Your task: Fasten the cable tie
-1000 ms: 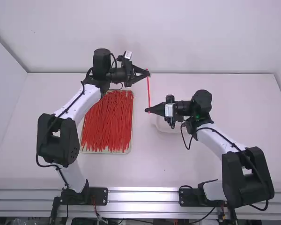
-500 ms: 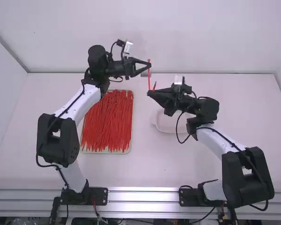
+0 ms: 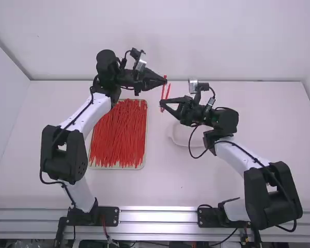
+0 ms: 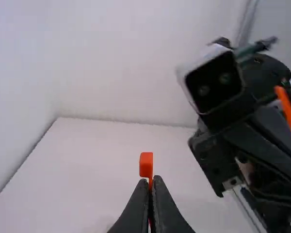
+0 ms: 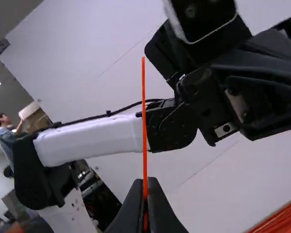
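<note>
Held the cable tie (image 3: 163,95) aloft over the desk (image 3: 274,106) — head (image 4: 146,164) pinched in the closed left jaws, tail (image 5: 143,121) upright from the closed right jaws just below, tip near that head.

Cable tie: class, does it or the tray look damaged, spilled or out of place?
Nothing stands out. The tie bends unbroken between the left gripper and right gripper; spare ties lie tidily on the tray.

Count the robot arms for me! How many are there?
2. The left arm stands by the pile of red ties; the right arm stands right of it. Both hold one raised tie between them. None seems hidden.
</note>
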Controlling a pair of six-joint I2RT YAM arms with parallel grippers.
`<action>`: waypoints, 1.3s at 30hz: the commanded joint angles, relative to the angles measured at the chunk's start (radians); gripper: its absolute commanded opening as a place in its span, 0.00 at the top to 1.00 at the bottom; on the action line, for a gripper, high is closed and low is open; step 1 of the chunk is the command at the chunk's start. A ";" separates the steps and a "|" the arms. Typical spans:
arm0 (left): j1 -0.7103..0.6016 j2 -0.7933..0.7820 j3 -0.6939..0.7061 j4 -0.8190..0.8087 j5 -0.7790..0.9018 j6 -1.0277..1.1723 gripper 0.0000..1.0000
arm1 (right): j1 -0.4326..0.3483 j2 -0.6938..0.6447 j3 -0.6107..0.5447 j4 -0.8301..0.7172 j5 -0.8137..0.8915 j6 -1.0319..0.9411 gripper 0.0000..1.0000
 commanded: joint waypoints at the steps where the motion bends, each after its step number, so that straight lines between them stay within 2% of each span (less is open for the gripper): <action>1: -0.005 0.008 -0.005 0.007 0.063 0.098 0.98 | 0.003 0.002 -0.005 0.006 -0.013 0.080 1.00; 9: -0.005 0.008 -0.005 0.027 0.062 0.108 0.98 | 0.026 0.002 -0.005 -0.127 -0.009 0.081 1.00; 15: 0.000 0.008 -0.005 0.041 0.120 0.168 0.98 | 0.026 0.002 -0.005 -0.126 -0.005 0.119 1.00; 24: -0.005 0.008 -0.005 0.042 0.112 0.175 0.98 | 0.026 0.002 -0.004 -0.175 0.006 0.132 1.00; 39: -0.038 0.008 -0.005 0.042 0.056 0.183 0.98 | 0.026 0.002 -0.004 -0.174 0.058 0.129 1.00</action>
